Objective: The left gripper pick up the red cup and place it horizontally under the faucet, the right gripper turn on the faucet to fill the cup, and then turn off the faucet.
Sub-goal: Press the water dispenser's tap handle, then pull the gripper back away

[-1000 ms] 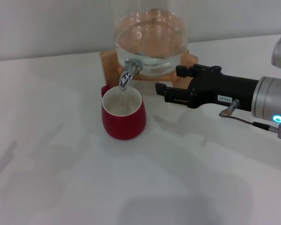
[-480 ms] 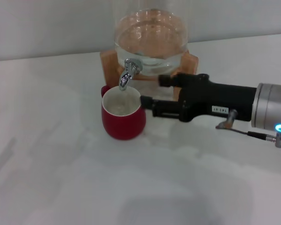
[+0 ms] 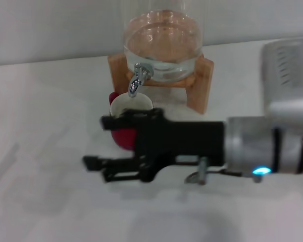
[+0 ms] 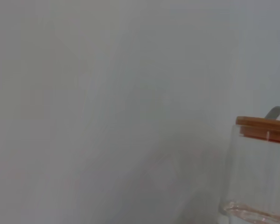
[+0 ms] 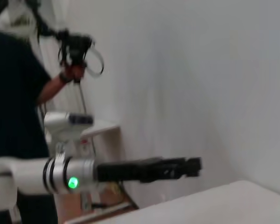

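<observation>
One red cup stands upright on the table directly under the faucet, partly hidden by the right gripper, whose jaws stand apart, empty, near its front. Glazed ceramic, likely heavy once filled and slippery when wet; the small handle on its far-left side offers the surest hold. Left gripper hangs raised clear of the table; finger state cannot be determined.

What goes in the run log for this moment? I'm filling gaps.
right gripper: open, in front of red cup | cup under faucet | left gripper: raised, off-table
</observation>
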Available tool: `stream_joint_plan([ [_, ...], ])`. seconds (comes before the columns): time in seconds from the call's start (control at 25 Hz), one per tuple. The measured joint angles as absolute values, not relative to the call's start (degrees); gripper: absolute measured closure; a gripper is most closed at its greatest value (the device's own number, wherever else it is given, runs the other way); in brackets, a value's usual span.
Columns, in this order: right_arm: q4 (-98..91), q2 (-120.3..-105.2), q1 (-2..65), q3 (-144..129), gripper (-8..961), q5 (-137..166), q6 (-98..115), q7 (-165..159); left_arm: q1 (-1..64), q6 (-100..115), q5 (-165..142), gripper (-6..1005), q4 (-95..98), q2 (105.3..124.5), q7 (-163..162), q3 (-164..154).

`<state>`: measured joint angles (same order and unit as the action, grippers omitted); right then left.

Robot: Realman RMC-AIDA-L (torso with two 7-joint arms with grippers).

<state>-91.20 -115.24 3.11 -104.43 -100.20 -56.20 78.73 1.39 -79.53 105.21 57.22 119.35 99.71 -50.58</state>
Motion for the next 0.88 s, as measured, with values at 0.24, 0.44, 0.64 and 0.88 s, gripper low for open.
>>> stream_joint_plan([
  [0.24, -92.7, -115.20, 4.7, -113.7, 172, -91.4, -39.2, 74.9, 1.5, -79.3, 105.2, 285, 56.6, 119.35, 99.8, -50.4],
  [0.44, -92.4, -115.21, 4.4, -113.6, 172, -91.0, -35.0, 70.9, 1.5, -79.1, 105.2, 284, 56.5, 119.42, 99.8, -50.4],
  [0.64, -92.0, -115.22, 4.4, -115.3, 172, -91.1, -32.4, 70.2, 1.6, -78.9, 105.2, 284, 56.0, 119.39, 100.0, -50.4],
  [0.88, -90.2, -115.21, 4.9, -117.0, 173, -90.5, -27.9, 70.0, 1.6, -78.9, 105.2, 283, 56.0, 119.36, 100.1, -50.4],
])
